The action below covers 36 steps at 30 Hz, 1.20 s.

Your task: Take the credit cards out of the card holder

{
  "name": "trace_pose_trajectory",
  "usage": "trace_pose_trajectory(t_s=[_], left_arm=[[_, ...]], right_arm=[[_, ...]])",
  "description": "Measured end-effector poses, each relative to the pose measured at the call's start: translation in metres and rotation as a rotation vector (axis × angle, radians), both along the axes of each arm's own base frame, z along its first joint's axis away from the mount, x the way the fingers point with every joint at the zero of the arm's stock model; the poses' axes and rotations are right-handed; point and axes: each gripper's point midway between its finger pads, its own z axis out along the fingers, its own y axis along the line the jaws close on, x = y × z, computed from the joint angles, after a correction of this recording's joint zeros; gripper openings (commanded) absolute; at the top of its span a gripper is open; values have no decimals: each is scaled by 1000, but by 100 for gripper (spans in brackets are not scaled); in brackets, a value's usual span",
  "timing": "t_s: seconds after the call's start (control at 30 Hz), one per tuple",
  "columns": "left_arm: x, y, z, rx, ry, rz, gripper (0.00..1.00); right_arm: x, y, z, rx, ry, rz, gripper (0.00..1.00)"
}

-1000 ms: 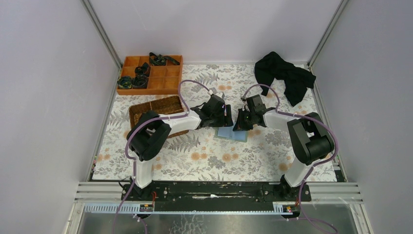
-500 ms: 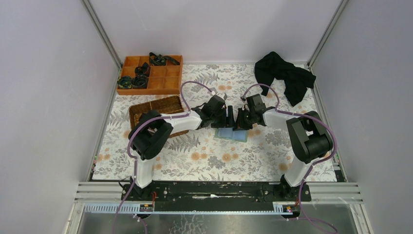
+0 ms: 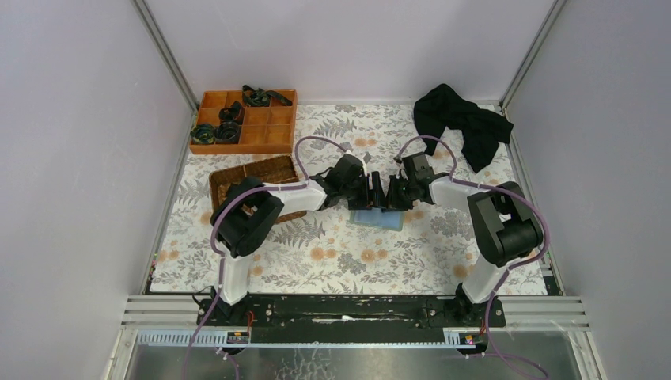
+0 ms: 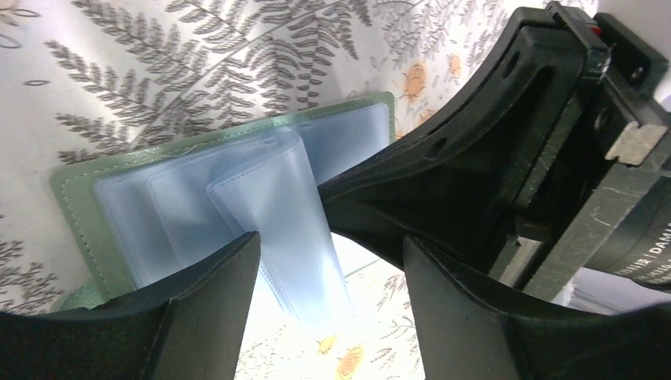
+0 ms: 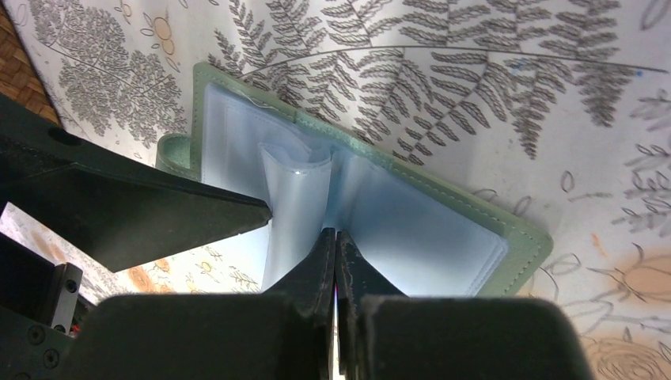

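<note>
The card holder (image 3: 378, 217) lies open on the fern-print mat, green outside (image 4: 75, 198) with light blue plastic sleeves (image 5: 443, 237). A few sleeves stand up from its fold (image 5: 297, 178). My left gripper (image 4: 331, 241) is open, its two fingers on either side of a raised sleeve (image 4: 293, 214). My right gripper (image 5: 335, 232) is shut, its tips set down at the fold just right of the raised sleeves, with nothing seen between them. In the top view both grippers (image 3: 375, 192) (image 3: 393, 192) meet tip to tip over the holder. The credit cards do not show in any view.
An orange divided tray (image 3: 244, 121) with dark bands stands at the back left. A brown wicker basket (image 3: 261, 176) sits beneath the left arm. A black cloth (image 3: 463, 123) lies at the back right. Grey walls close in both sides.
The left gripper has closed in on the right one over the card holder's middle: the left one slid right, the right one stayed where it was. The holder has stayed in place.
</note>
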Motion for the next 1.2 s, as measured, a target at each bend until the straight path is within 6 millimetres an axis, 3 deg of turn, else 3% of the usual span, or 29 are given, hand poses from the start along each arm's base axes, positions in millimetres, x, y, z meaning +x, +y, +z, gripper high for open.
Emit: trace_pose_trajectory(t_s=[0.17, 0.47, 0.67, 0.8, 1.03, 1.2], left_arm=[[-5, -11, 10, -70, 9, -34, 74], [-3, -39, 48, -239, -40, -95, 73], [0, -43, 49, -241, -50, -99, 74], [9, -27, 36, -156, -66, -46, 74], [25, 27, 6, 46, -72, 83, 74], [30, 46, -4, 136, -86, 126, 74]], right_arm=[[-4, -12, 9, -47, -17, -30, 0], [-1, -46, 56, -163, -155, -119, 0], [-1, -53, 59, -184, -166, -133, 0], [0, -44, 55, -148, -153, -114, 0], [2, -22, 40, -54, -103, -66, 0], [-1, -14, 23, -29, -48, -42, 0]])
